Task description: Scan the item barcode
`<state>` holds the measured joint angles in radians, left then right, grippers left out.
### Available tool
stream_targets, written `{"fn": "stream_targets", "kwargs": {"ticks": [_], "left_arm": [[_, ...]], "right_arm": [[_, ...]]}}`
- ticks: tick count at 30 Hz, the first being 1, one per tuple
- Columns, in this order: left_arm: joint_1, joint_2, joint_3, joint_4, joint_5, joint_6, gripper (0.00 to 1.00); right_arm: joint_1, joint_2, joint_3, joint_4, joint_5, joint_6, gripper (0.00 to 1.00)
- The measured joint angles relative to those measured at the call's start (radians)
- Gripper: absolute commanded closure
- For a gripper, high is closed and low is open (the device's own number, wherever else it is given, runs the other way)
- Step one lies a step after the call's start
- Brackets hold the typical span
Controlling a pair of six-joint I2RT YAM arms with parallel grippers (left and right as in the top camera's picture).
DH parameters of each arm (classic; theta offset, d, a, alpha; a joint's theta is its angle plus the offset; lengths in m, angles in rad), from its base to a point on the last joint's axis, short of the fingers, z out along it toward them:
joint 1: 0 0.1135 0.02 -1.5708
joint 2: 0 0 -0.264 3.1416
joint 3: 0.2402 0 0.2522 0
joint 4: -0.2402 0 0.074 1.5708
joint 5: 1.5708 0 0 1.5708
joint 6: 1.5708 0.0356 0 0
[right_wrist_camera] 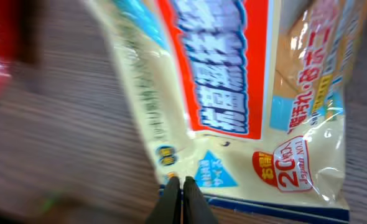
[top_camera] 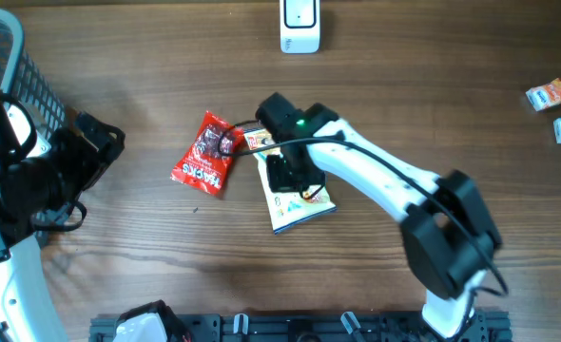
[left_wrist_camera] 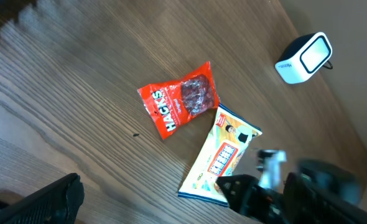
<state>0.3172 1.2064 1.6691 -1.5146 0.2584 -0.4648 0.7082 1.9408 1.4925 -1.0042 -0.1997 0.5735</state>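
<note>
The right gripper [right_wrist_camera: 182,186], fingers pressed together, pinched the edge of the snack packet [top_camera: 298,210] mid-worktop, beside a red bag [top_camera: 204,154]. The left gripper [top_camera: 100,138] stood spread near the left edge, with bare wood reaching the far-edge scanner [top_camera: 299,27].

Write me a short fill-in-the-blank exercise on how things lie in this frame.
1. In the overhead view, the red foil snack bag lies ___ of the cream plastic snack packet.
2. At that packet, the right gripper has its fingers ___.
3. The word printed on the red bag is ___.
Missing: left; shut; HACKS.
</note>
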Motion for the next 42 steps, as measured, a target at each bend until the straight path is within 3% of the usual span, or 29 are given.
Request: {"fn": "stream_targets", "kwargs": {"ticks": [10,23,29,33,37,42], "left_arm": [[0.000,0.000,0.000,0.000,0.000,0.000,0.00],[0.000,0.000,0.000,0.000,0.000,0.000,0.00],[0.000,0.000,0.000,0.000,0.000,0.000,0.00],[0.000,0.000,0.000,0.000,0.000,0.000,0.00],[0.000,0.000,0.000,0.000,0.000,0.000,0.00],[0.000,0.000,0.000,0.000,0.000,0.000,0.00]], "right_arm": [[-0.044,-0.043,-0.003,0.275,0.105,0.016,0.96],[-0.257,0.250,-0.005,0.433,-0.312,-0.003,0.96],[-0.356,0.239,-0.005,0.345,-0.448,-0.070,0.96],[-0.424,0.027,-0.004,0.192,-0.407,-0.135,0.96],[-0.362,-0.145,0.018,0.101,-0.394,-0.190,0.96],[-0.227,-0.141,-0.056,0.158,-0.391,-0.200,0.96]]}}
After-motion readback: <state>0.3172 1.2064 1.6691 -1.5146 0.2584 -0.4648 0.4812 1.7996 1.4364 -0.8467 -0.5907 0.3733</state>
